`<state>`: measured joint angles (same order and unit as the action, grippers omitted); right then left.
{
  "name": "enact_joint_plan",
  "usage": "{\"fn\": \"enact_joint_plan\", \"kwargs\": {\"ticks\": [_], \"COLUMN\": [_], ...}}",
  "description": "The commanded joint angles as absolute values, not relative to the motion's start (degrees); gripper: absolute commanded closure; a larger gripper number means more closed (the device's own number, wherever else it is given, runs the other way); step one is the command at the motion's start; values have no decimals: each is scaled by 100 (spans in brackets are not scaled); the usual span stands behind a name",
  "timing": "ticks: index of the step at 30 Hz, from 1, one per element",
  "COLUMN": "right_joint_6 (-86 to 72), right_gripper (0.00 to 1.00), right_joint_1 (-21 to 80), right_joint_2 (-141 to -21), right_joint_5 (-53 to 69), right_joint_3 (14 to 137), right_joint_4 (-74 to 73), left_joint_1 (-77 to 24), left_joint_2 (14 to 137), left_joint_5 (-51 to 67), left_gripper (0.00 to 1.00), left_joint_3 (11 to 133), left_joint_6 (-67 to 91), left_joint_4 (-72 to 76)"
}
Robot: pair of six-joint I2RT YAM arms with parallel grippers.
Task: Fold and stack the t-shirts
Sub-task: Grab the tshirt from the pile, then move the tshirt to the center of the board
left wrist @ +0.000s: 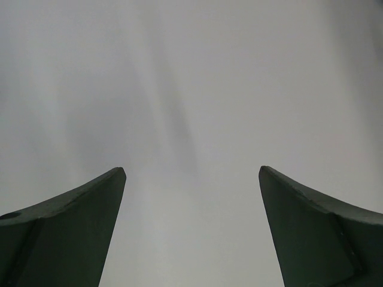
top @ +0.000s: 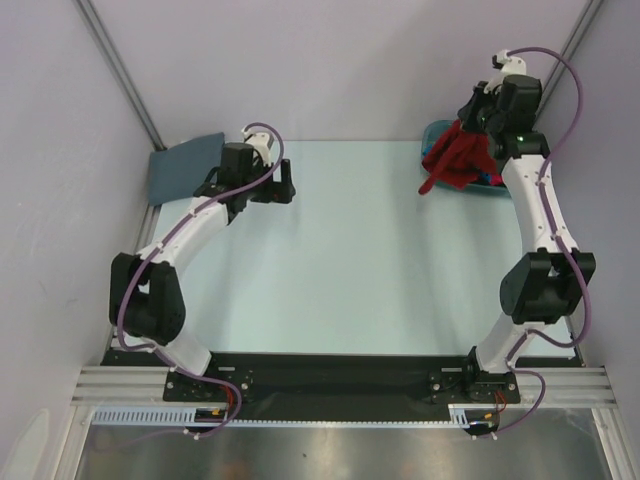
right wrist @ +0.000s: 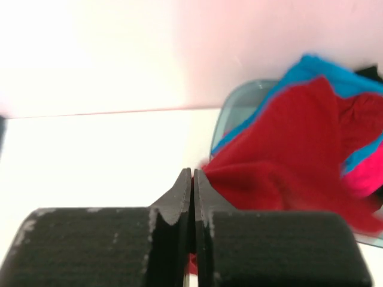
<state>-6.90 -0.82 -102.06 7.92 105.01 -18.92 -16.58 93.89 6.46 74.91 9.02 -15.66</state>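
Note:
The deep red t-shirt (top: 455,158) hangs bunched over the teal basket (top: 436,131) at the back right, and my right gripper (top: 472,118) is shut on its upper edge. In the right wrist view the jaws (right wrist: 192,174) are pressed together, red cloth (right wrist: 287,161) showing between and beside them. Behind it lie the bright blue (right wrist: 306,66), hot pink (right wrist: 366,174) and black (right wrist: 368,72) t-shirts in the basket (right wrist: 239,113). A slate grey t-shirt (top: 186,165) lies flat and folded at the back left corner. My left gripper (top: 283,185) hovers open to its right, nothing between its fingers (left wrist: 84,221).
The pale table (top: 350,260) runs between the two arms. Grey walls close in the back and both sides. The left wrist view shows only blank table beyond the fingers.

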Motion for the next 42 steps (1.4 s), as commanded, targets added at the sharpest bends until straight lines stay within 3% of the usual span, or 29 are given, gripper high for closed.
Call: {"fn": "enact_joint_plan", "kwargs": {"ticks": [1, 9, 14, 16, 22, 29, 34, 38, 42], "right_joint_6": [-528, -273, -325, -273, -220, -211, -18, -166, -449], "right_gripper": [100, 100, 100, 100, 100, 100, 100, 100, 100], "right_joint_1": [52, 975, 1081, 1081, 1194, 1371, 1380, 1423, 2411], "right_joint_2": [-9529, -7965, -6971, -6856, -7101, -6864, -7320, -7935, -8735], "right_joint_5": [1186, 923, 703, 756, 1792, 1494, 1740, 2871, 3069], "right_joint_3": [10345, 10135, 9782, 10176, 11048, 11020, 11794, 12225, 11859], "right_joint_4": [-1933, -2452, -2408, -2923, -4165, -4192, -4807, -4773, -4264], "left_joint_1": [-1714, -1758, -1767, -1767, -1767, -1775, -1775, -1793, -1793], "left_joint_2": [8904, 8245, 7937, 7840, 7524, 7207, 7198, 7190, 7032], "left_joint_5": [817, 896, 861, 870, 862, 738, 1159, 1266, 1082], "left_gripper": [0, 0, 0, 0, 0, 0, 0, 0, 0], "left_joint_3": [7383, 7111, 6970, 6952, 6777, 6829, 6855, 6847, 6733], "left_joint_6": [993, 1063, 1046, 1046, 1063, 958, 1055, 1090, 1099], "left_joint_4": [-1503, -1617, -1696, -1740, -1819, -2013, -1925, -1872, -1872]}}
